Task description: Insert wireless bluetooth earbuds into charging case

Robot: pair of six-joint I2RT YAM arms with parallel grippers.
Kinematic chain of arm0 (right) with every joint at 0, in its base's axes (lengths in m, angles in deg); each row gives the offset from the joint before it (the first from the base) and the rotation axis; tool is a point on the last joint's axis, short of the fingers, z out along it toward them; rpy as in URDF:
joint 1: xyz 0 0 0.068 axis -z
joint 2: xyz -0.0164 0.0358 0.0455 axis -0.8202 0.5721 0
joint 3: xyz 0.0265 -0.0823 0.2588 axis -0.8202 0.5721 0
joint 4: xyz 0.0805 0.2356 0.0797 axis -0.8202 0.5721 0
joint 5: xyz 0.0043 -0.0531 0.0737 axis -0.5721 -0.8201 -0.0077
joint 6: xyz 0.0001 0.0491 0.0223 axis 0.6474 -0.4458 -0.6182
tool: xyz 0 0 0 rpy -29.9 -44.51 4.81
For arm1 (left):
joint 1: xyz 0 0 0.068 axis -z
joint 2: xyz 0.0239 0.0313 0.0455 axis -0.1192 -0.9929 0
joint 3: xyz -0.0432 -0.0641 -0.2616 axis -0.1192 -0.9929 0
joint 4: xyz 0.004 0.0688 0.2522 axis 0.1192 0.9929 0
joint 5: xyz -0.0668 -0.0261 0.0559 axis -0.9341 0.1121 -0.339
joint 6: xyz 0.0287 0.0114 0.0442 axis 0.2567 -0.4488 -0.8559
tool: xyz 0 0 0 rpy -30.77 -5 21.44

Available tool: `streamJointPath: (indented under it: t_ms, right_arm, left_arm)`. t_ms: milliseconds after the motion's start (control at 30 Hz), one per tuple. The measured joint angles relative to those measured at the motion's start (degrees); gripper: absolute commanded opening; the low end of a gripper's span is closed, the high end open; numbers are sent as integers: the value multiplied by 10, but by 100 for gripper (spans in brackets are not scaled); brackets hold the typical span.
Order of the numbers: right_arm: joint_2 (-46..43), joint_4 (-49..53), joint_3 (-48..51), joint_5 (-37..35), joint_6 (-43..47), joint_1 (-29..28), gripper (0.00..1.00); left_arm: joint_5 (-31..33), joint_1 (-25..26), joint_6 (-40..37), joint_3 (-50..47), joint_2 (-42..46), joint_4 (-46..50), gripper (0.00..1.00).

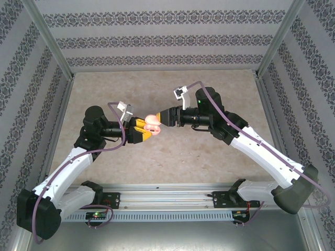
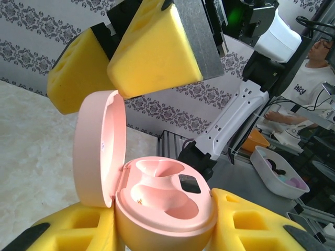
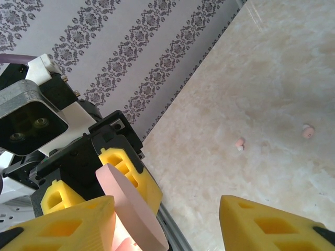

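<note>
Above table (image 1: 157, 172) centre | left pincer (image 1: 140, 130) clamped on case (image 2: 162, 204) | lid (image 2: 99, 146) open toward right pincer (image 1: 166, 116) | right pincer apart

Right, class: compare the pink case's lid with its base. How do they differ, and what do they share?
Pose: the lid stands swung open, nearly upright on its hinge; the base is clamped between the left gripper's yellow pads.
Inside: the lid is a smooth shallow hollow; the base has two moulded wells, both empty, plus a small dark window.
Shared: both are pale pink with rounded outlines.
</note>
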Motion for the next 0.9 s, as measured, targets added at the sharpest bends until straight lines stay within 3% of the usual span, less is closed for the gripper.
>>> streamJointPath:
  t_ms: [567,900]
  right_arm:
    - [-15,17,0,-27,-1,-13,64]
    - [-36,64,2,-64,109,-73,74]
  left_arm:
    - [3,-1,-2,-18,2,-11,10]
    - [0,-1,42,-19,-19,-73,10]
